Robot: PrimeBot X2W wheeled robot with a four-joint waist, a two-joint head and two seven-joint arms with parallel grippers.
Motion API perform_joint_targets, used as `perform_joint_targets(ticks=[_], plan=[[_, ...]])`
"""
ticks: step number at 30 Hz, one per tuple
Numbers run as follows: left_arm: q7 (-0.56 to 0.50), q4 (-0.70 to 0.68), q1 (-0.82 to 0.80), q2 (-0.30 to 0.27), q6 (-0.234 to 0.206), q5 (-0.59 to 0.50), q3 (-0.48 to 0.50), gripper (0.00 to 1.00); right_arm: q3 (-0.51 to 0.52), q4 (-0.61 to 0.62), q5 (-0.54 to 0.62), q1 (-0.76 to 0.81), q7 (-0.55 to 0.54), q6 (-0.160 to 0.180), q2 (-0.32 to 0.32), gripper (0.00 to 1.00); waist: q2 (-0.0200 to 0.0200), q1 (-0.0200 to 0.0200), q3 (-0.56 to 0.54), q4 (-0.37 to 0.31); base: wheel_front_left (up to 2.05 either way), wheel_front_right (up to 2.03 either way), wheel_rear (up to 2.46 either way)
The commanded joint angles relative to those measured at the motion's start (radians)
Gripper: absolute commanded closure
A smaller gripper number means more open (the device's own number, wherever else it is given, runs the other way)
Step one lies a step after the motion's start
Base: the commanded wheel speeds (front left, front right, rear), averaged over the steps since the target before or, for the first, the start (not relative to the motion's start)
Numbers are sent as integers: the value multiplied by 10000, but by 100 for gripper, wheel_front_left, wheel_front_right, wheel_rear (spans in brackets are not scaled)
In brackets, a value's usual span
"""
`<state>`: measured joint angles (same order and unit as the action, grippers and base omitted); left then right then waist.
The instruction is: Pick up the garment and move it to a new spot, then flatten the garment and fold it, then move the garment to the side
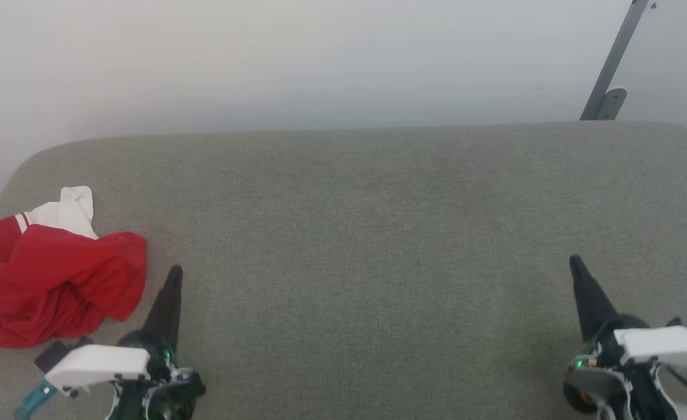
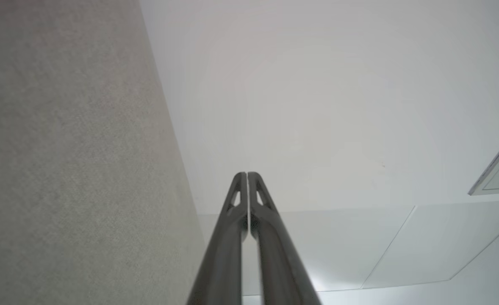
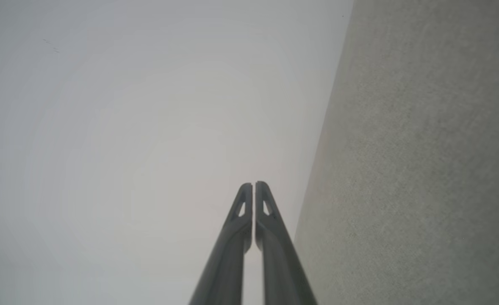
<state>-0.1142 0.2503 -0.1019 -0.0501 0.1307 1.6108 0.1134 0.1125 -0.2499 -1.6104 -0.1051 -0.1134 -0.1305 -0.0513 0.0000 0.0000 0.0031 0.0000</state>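
The grey fabric surface (image 1: 367, 221) lies open across its whole middle, from the left gripper (image 1: 174, 273) to the right gripper (image 1: 575, 262). The two stand well apart near the front corners, so a gripper could pass anywhere between them and on to the far edge. The garment (image 1: 52, 280), a crumpled red and white heap, takes up the left edge, just beside the left gripper's pressed-together fingers. Beyond the far edge the pale wall (image 1: 320, 58) bounds the reach, and a slanted grey metal bar (image 1: 612, 64) rises behind the far right corner.
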Motion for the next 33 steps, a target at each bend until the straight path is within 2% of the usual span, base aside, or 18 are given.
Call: perform_joint_targets(ticks=[1,4,20,28,33], plan=[[0,61,28,6,-2,0,-4,0,-10,-69,2,37,0,0,2,0,0,0,0,0,0,0,0],[12,269,237,23,-6,9,-16,0,-60,-260,11,251,19,2,17,0,0,0,0,0,0,0,0],[420,-399,251,-53,-270,-18,-232,0,-606,-226,419,-118,559,1,-85,0,0,0,-3,-15,0,0,0],[843,-615,230,-336,-479,-702,-476,0,-1026,-388,1124,-413,911,0,-330,0,0,0,-9,-24,0,0,0],[1170,-626,209,-640,-697,-1511,-713,0,-1250,-652,1799,-624,1129,0,-473,0,0,0,-20,-28,0,0,0]])
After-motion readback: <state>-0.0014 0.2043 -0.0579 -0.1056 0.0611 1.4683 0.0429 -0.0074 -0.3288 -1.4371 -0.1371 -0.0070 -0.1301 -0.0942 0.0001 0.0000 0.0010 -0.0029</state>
